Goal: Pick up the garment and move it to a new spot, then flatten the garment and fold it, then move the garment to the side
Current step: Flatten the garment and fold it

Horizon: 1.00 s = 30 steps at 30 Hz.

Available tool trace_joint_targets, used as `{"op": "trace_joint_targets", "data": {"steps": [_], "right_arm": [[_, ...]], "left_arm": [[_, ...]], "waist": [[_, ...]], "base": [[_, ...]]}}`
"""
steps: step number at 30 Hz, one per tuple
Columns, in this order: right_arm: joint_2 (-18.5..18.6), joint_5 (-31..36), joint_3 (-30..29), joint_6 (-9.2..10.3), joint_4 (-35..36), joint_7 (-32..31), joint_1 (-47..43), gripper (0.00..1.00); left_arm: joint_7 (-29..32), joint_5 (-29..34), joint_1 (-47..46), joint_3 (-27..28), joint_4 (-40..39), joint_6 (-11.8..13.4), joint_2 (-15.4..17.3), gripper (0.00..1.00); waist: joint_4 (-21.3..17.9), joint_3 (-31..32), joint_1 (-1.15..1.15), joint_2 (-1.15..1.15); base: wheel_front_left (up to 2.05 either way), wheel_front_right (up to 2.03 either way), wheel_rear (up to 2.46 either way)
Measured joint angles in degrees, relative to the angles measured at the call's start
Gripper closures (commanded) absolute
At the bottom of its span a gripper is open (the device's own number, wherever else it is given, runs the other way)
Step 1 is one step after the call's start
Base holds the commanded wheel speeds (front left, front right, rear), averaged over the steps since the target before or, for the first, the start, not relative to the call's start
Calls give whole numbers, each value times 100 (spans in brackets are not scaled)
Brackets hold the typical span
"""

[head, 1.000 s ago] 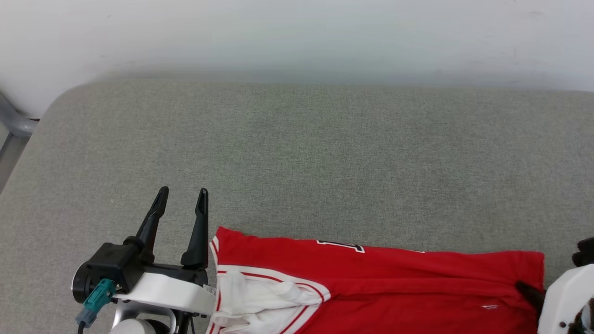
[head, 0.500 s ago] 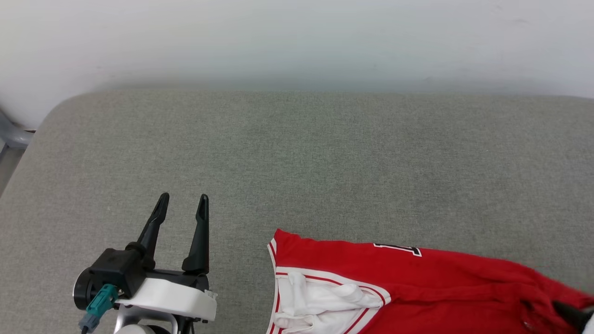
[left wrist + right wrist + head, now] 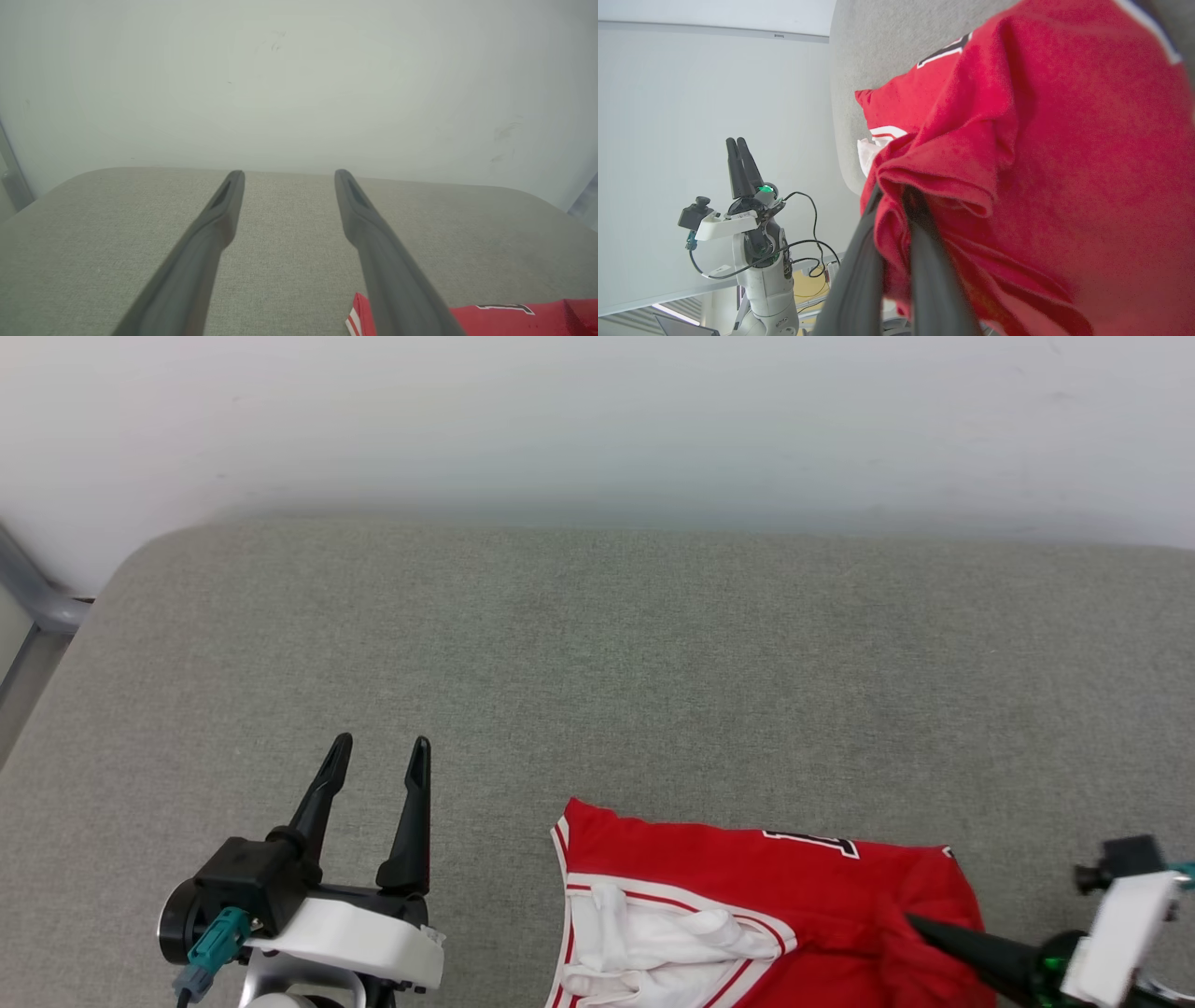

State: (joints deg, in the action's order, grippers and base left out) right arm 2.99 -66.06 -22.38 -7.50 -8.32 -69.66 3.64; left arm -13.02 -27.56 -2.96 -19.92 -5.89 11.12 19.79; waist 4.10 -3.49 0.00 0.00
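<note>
Garment (image 3: 747,882) — pinched between right jaws, left jaws apart

The support is a wide pad covered with grey woven cloth (image 3: 653,663), with a rounded corner at 10 o'clock in the head view. Its far edge meets a white wall (image 3: 597,420) at 12 o'clock. On the pad lies the red garment (image 3: 747,887), at about 5 o'clock, close to the near edge. Its white inside and striped trim show at its 9 o'clock end, and dark lettering with a white outline runs along its 12 o'clock edge. Its 3 o'clock end is bunched into folds.
</note>
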Motion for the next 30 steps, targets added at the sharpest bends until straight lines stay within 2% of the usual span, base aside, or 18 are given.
{"op": "trace_joint_targets", "data": {"steps": [10, 15, 18, 21, 22, 23, 24, 30], "right_arm": [[-2, -1035, 2012, 0, -299, 1131, 397, 100], [-9, -993, 2783, 0, -534, 1646, 725, 100], [-10, -650, 3005, 0, -768, 1924, 837, 100], [-7, -650, 3181, 0, -937, 2073, 905, 100], [-7, -657, 3240, 0, -987, 2104, 918, 90], [-8, -658, 3292, 0, -1020, 2143, 925, 58], [-9, -668, 3337, 0, -1032, 2185, 928, 0], [-9, -836, 3566, 0, -907, 2282, 955, 0]], "left_arm": [[25, -9, -134, -37, -22, 3, -12, 0], [5, -27, -273, -38, -7, -11, -48, 0], [-27, -32, -334, -36, 29, -37, -69, 0], [-54, -32, -353, -35, 85, -52, -100, 0], [-63, -32, -369, -34, 104, -52, -108, 0], [-77, -31, -385, -30, 118, -53, -114, 0], [-80, -30, -400, -26, 131, -53, -123, 0], [-123, -14, -416, -7, 220, -54, -151, 0]], "waist": [[193, -232, 0, 0], [304, -434, 0, 0], [368, -556, 0, 0], [421, -656, 0, 0], [433, -682, 0, 0], [440, -701, 1, 0], [443, -716, 0, 0], [393, -685, 0, 0]], "base": [[0, 0, 0], [0, 0, 0], [0, 0, 0], [0, 0, 0], [0, 0, 0], [0, 0, 0], [0, 0, 0], [0, 0, 0]]}}
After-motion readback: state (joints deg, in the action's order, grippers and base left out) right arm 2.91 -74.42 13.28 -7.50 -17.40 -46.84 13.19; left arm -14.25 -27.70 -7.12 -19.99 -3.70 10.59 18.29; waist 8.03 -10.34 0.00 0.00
